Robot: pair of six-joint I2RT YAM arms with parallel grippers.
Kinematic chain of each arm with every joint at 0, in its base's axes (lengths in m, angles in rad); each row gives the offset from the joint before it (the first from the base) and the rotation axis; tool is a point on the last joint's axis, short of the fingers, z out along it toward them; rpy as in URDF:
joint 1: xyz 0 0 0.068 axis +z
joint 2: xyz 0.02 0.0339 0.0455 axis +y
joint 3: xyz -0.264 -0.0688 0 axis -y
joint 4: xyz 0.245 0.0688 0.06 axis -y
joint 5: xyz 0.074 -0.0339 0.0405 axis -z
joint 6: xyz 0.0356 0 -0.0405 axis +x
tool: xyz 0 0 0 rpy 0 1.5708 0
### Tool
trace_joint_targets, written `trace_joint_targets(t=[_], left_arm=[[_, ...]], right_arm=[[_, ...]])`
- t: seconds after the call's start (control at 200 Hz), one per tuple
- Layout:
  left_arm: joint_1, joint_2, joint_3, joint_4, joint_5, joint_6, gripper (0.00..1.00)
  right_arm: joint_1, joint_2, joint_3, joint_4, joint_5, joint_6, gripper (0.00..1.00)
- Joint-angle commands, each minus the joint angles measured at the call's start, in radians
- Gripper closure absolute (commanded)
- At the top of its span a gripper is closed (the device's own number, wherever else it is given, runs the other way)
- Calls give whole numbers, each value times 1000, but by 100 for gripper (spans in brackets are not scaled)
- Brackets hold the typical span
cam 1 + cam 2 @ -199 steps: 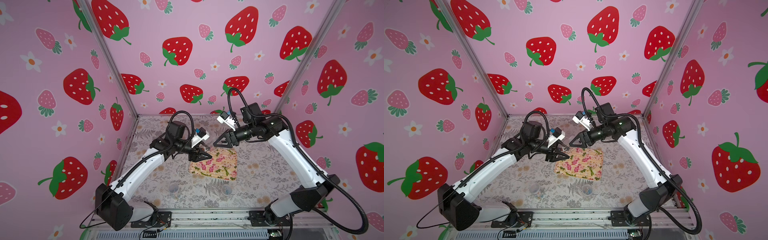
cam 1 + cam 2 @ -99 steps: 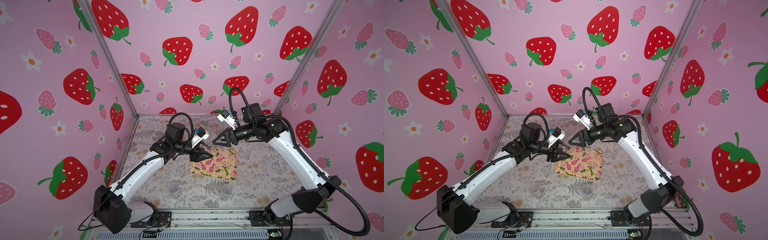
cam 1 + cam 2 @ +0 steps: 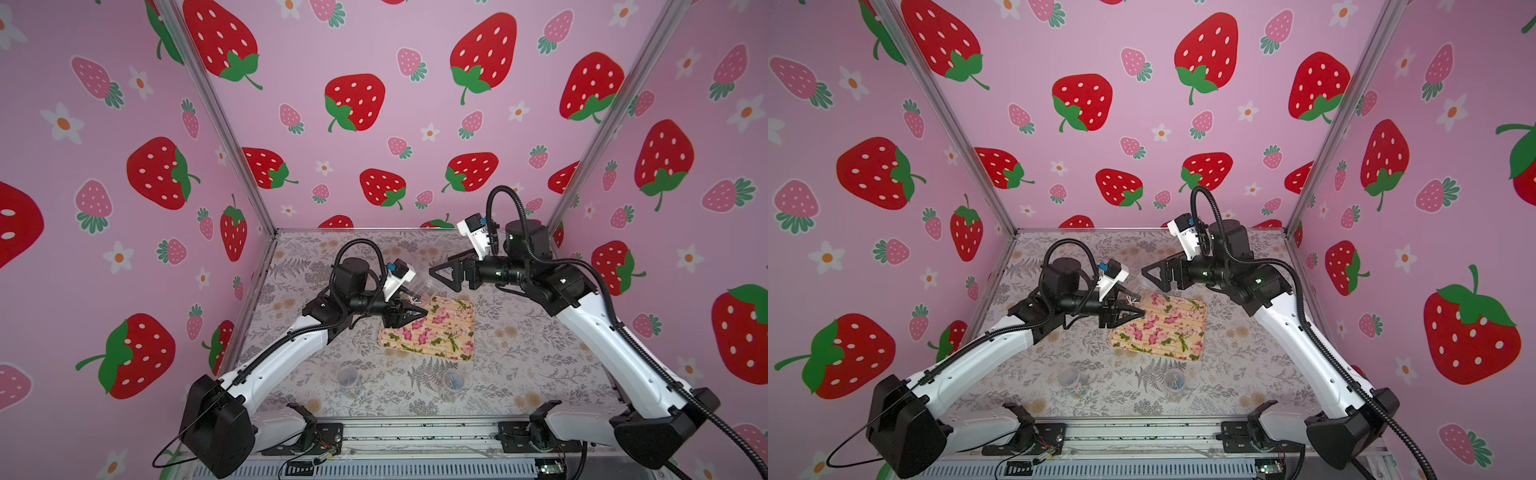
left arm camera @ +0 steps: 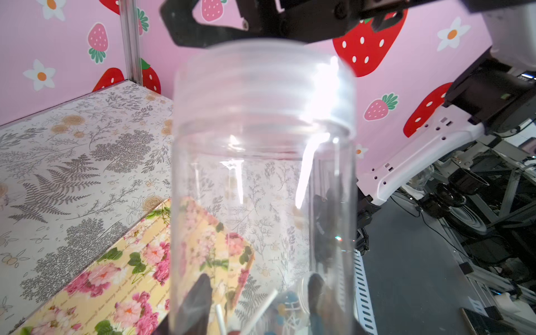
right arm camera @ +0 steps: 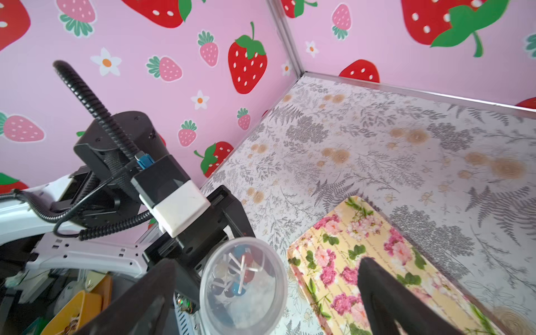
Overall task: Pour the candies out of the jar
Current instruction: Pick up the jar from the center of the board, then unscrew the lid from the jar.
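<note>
My left gripper is shut on the lower part of a clear plastic jar, held tilted above the near-left corner of the flowered tray. Through the jar's wall its dark fingers show on either side. The candies, small lollipops with blue, red and dark heads on white sticks, lie at the jar's bottom. The ribbed cap end points at my right gripper. That gripper is open, its fingers wide on both sides of the cap and apart from it. In both top views the right gripper hangs just beyond the jar.
Two more small clear jars stand near the table's front edge. The yellow tray with pink flowers lies mid-table on the fern-patterned cloth. Pink strawberry walls close the back and both sides.
My right gripper's jaws have spread wide at the jar's cap end. The left arm has shifted slightly with the jar in it.
</note>
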Motion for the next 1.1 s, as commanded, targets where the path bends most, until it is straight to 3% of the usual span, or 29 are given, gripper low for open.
trace_joint_targets(t=[0.0, 0.455, 0.635, 1.096], left_arm=[[-2, -30, -37, 149, -46, -77, 61], [-19, -61, -105, 240, -138, -127, 61], [-23, -61, -111, 258, -157, -135, 61], [-25, -65, -122, 303, -186, -154, 61]], right_arm=[[5, -35, -77, 165, 125, 120, 0], [84, 38, -121, 331, 125, 207, 4], [91, 41, -124, 339, 113, 209, 11], [99, 64, -148, 356, 62, 223, 15]])
